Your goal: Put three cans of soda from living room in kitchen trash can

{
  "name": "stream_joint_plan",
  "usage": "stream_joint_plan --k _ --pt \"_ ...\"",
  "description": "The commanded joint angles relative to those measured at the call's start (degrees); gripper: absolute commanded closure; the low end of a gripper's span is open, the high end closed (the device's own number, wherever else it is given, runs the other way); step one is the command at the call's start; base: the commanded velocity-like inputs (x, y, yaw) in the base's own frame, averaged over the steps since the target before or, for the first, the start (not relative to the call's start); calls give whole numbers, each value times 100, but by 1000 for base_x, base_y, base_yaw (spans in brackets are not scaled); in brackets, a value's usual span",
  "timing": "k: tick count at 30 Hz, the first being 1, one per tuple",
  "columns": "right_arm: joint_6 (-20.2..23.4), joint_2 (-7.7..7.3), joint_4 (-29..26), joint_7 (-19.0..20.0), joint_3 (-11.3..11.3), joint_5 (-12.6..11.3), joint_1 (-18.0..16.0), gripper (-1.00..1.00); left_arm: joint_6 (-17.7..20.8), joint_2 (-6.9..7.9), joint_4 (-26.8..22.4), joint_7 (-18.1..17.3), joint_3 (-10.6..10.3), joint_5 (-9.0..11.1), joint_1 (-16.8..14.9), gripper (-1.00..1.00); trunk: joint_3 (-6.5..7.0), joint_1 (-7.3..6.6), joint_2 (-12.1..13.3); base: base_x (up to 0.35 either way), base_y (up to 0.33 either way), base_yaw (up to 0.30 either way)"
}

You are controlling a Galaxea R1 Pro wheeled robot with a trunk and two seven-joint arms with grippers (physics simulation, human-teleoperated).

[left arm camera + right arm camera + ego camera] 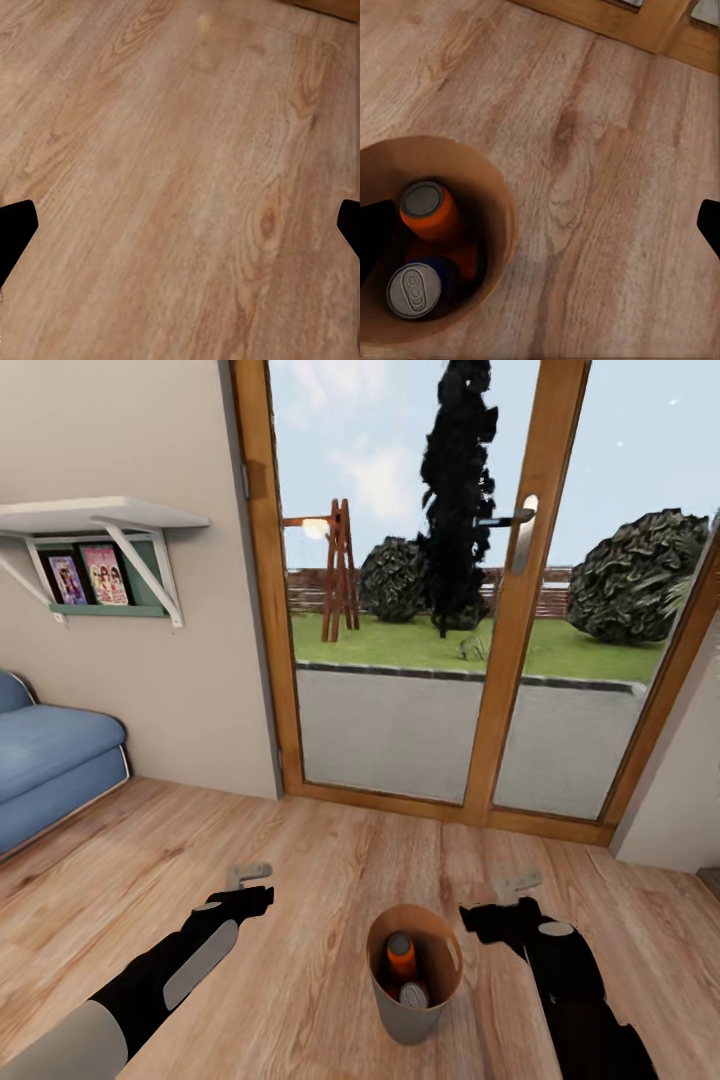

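Right hand (505,895) wide, empty, at 3 o'clock of trash can (412,1020); left hand (250,880) wide too. Cans (431,214) inside, on wood floor (330,860). Bin likely light, rigid, smooth; grip thin rim.

Light wood-plank floor (330,860) all over, with visible grain and knots. Big wood-framed glass doors (450,590) straight ahead with a metal handle (522,532), looking onto a lawn, bushes, a dark tall tree and bright sky. Beige wall (170,660) on the left with a white shelf (95,515) and some pictures under it. Blue sofa (45,760) against that wall.
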Motion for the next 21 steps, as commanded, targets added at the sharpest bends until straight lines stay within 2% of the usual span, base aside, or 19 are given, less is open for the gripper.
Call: stream_joint_plan --k 1,2,5,7,10,11,21 --pt "-172 5 -1 4 -39 -6 178 -100 0 -2 2 2 -2 1 0 -100 30 -2 2 0 0 0" --pt "-321 9 4 7 -65 -9 335 -100 -3 -3 4 3 -8 1 0 -100 57 -5 3 0 0 0" --pt "-515 18 14 9 -87 -44 523 -100 -6 -6 6 4 -34 1 0 -100 132 -12 7 0 0 0" --pt "-644 19 21 -4 -95 -173 652 -100 -7 -7 7 4 -50 1 0 -100 180 -18 10 0 0 0" --pt "-768 16 27 -30 -103 -422 841 -100 -8 -8 7 4 -64 1 0 -100 237 -78 120 0 0 0" --pt "-855 12 37 -42 -107 -672 1076 -100 -10 -5 8 4 -73 1 0 -100 256 -100 160 0 0 0" --pt "-866 24 162 -65 -106 -855 1311 -100 -9 -2 8 5 -79 5 0 -100 436 -320 561 0 0 0"
